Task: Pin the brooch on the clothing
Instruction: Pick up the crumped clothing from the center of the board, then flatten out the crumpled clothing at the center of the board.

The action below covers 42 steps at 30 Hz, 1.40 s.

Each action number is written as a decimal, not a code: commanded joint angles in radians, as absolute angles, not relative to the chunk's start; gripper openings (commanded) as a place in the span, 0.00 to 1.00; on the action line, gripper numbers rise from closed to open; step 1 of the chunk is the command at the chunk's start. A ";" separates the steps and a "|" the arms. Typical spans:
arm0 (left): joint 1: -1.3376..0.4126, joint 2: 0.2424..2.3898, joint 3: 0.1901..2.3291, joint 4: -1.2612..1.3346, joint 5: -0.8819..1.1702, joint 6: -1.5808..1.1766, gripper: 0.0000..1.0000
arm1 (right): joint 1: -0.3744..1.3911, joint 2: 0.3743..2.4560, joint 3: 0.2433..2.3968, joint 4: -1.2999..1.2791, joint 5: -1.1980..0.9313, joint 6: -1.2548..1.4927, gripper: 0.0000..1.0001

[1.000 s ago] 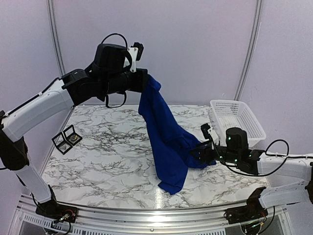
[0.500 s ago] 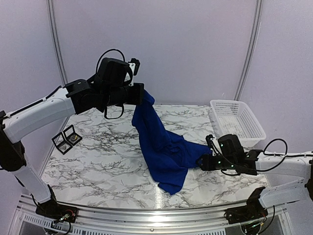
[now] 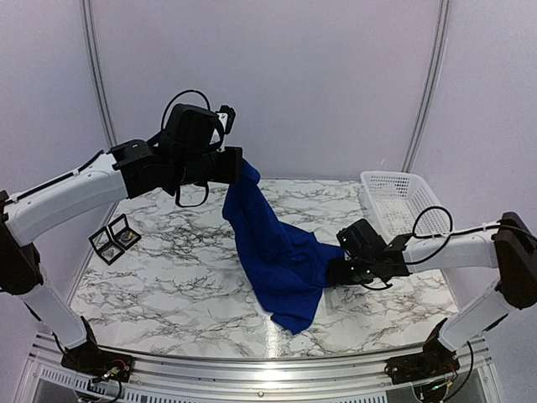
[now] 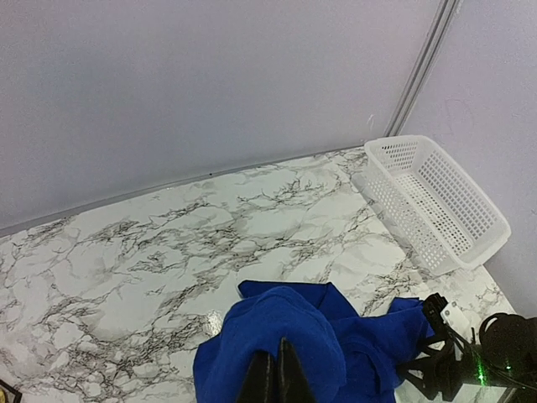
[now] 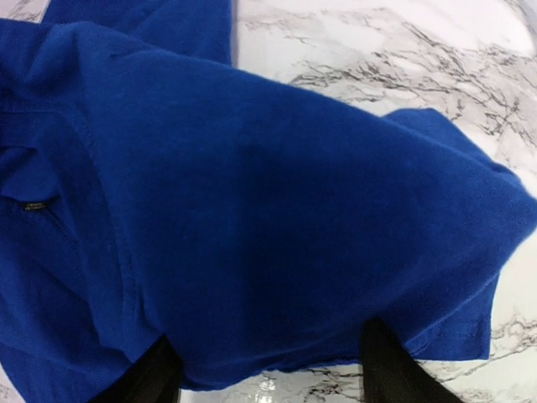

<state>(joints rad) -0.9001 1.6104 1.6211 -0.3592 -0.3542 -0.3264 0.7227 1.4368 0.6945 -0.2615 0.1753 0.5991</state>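
The royal-blue T-shirt (image 3: 277, 252) hangs bunched from my left gripper (image 3: 239, 168), and its lower part is heaped on the marble table. No panda print shows. In the left wrist view my left gripper (image 4: 273, 374) is shut on a fold of the shirt (image 4: 294, 336). My right gripper (image 3: 336, 270) is low at the shirt's right edge. In the right wrist view its fingers (image 5: 151, 378) stand wide apart with the blue cloth (image 5: 252, 210) lying between them. The brooch itself cannot be made out. An open black case (image 3: 113, 239) lies at the table's left edge.
A white plastic basket (image 3: 407, 206) stands at the back right of the table and also shows in the left wrist view (image 4: 436, 201). The marble table (image 3: 185, 277) ends at a metal rail in front. Purple walls close the back.
My left gripper has come down and moved left with the shirt, so more cloth rests on the table. My right arm has swung out and its gripper has come down at the shirt's edge.
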 commanded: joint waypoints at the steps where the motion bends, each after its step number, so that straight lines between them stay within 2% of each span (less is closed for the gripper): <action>1: -0.886 1.554 1.606 -0.316 -0.345 -0.326 0.00 | 0.730 1.501 0.752 -0.307 0.215 0.608 0.47; 2: -0.883 1.549 1.602 -0.316 -0.346 -0.326 0.00 | 0.731 1.502 0.753 -0.307 0.211 0.610 0.31; 5: -0.871 1.530 1.580 -0.314 -0.355 -0.329 0.00 | 0.730 1.466 0.750 -0.313 0.207 0.611 0.00; 15: -0.836 1.412 1.458 -0.318 -0.406 -0.327 0.00 | 0.721 1.327 0.869 -0.497 0.198 0.552 0.00; 19: -0.836 1.352 1.424 -0.335 -0.422 -0.283 0.00 | 0.720 1.295 1.022 -0.623 0.167 0.454 0.00; 23: -0.836 1.327 1.507 -0.378 -0.466 -0.168 0.00 | 0.719 1.290 1.247 -0.710 0.140 0.330 0.00; 26: -0.837 1.313 1.548 -0.453 -0.437 -0.183 0.00 | 0.719 1.314 1.400 -0.791 0.090 0.312 0.00; 29: -0.840 1.241 1.436 -0.505 -0.390 -0.294 0.00 | 0.723 1.277 1.366 -0.800 -0.041 0.372 0.00; 35: -0.848 1.049 1.110 -0.527 -0.319 -0.529 0.00 | 0.737 1.160 1.125 -0.718 -0.215 0.515 0.00; 38: -0.828 1.087 1.063 -0.498 -0.339 -0.531 0.00 | 0.715 1.229 1.104 -0.615 -0.209 0.474 0.00; 42: -0.640 1.248 1.173 -0.255 -0.226 -0.325 0.00 | 0.576 1.514 1.361 -0.519 -0.167 0.296 0.00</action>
<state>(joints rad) -0.7883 1.1271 1.0718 -0.4801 -0.3107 -0.4568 0.6891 1.3125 1.1275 -0.7017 -0.1757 0.4335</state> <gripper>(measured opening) 0.006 0.002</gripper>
